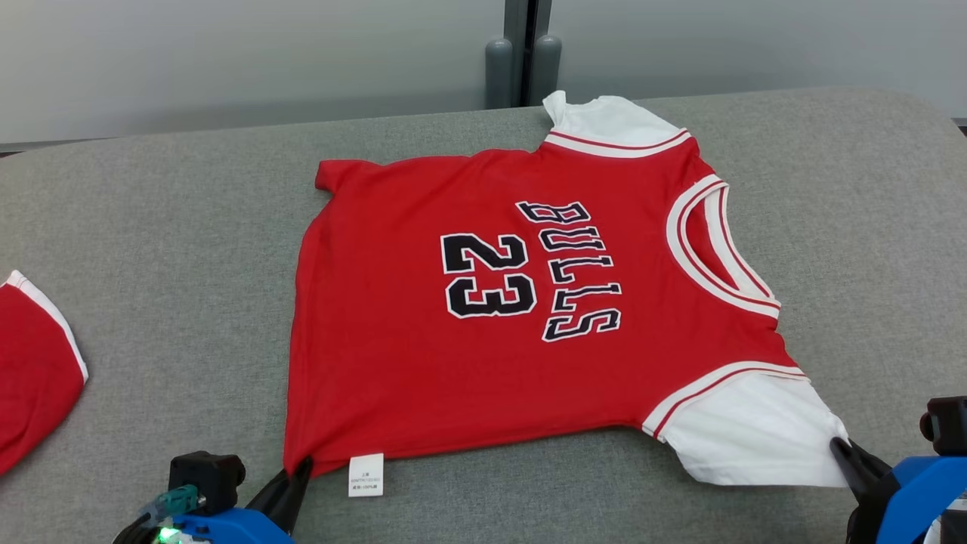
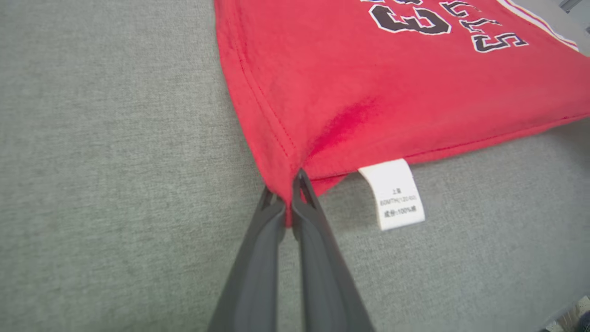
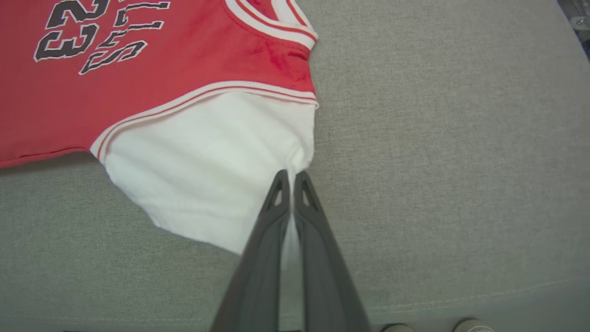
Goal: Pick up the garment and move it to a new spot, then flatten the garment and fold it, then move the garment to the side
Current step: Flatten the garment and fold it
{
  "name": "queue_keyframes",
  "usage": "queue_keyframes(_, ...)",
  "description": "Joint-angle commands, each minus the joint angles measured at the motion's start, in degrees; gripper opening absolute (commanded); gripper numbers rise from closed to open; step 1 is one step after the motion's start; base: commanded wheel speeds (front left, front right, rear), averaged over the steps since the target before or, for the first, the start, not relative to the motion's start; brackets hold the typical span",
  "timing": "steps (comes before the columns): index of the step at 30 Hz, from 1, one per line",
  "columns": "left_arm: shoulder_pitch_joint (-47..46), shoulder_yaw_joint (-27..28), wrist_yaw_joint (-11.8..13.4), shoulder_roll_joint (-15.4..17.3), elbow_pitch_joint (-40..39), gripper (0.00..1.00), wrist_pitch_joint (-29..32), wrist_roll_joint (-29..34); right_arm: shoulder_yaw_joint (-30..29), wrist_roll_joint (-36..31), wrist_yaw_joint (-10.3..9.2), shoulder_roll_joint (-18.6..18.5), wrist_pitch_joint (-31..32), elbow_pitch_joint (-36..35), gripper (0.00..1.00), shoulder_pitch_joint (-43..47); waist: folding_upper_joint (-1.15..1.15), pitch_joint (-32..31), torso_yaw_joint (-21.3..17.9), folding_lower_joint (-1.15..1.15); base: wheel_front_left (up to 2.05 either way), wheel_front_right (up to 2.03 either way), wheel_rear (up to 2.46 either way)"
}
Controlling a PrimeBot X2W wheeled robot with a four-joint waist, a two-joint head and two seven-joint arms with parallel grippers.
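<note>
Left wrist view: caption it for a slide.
Left tool pinches a hem corner of the red jersey, beside its label.

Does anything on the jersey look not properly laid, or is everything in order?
The red jersey is mostly flat, but its far white sleeve is crumpled and the far hem corner curls. The left gripper pinches the near hem corner and the right gripper the near sleeve, puckering the cloth there.

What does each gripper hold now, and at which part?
The left gripper pinches the red jersey at its near hem corner; the right gripper pinches the edge of its white sleeve.
</note>
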Motion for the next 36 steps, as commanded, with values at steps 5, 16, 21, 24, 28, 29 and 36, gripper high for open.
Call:
queue_keyframes(5, -2.1, -1.0, -0.6, 3.6, -5.5, 0.00, 6.1, 0.4, 2.1, -0.3, 0.01, 0.0, 2.6, -1.4, 0.00, -1.8, 0.01, 0.4, -0.5, 0.00, 0.00, 0.00, 0.00)
queue_keyframes(16, -13.0, -0.6, -5.1, 7.9, -8.5, 0.00, 27.4, -10.0, 10.9, 5.7, 0.01, -8.1, 15.0, 0.4, 0.00, -16.0, 0.01, 2.1, -2.2, 0.00, 0.00, 0.00, 0.00)
queue_keyframes(21, -18.2, 1.9, -4.1, 8.6, -7.9, 0.00, 35.2, -16.5, 12.7, 7.1, 0.01, -10.1, 16.8, 4.3, 0.00, -24.2, 0.01, 3.3, -2.7, 0.00, 0.00, 0.00, 0.00)
queue_keyframes(24, -20.5, 3.2, -3.2, 7.6, -7.3, 0.00, 37.6, -19.3, 13.0, 8.2, 0.01, -10.2, 16.4, 7.2, 0.00, -28.5, 0.01, 4.3, -2.8, 0.00, 0.00, 0.00, 0.00)
queue_keyframes(28, -22.8, 4.7, -2.0, 6.4, -6.2, 0.00, 39.6, -22.4, 12.8, 9.3, 0.01, -9.6, 14.3, 10.8, 0.00, -33.6, 0.01, 5.9, -2.9, 0.00, 0.00, 0.00, 0.00)
queue_keyframes(29, -23.4, 4.9, -1.8, 6.4, -6.0, 0.00, 39.8, -22.6, 12.7, 9.5, 0.01, -9.5, 13.7, 11.6, 0.00, -34.6, 0.01, 6.3, -3.0, 0.00, 0.00, 0.00, 0.00)
queue_keyframes(36, -25.5, 6.1, -1.0, 6.3, -3.0, 0.00, 38.4, -21.7, 13.0, 9.5, 0.01, -9.8, 9.7, 17.5, 0.00, -39.9, 0.01, 8.5, -2.9, 0.00, 0.00, 0.00, 0.00)
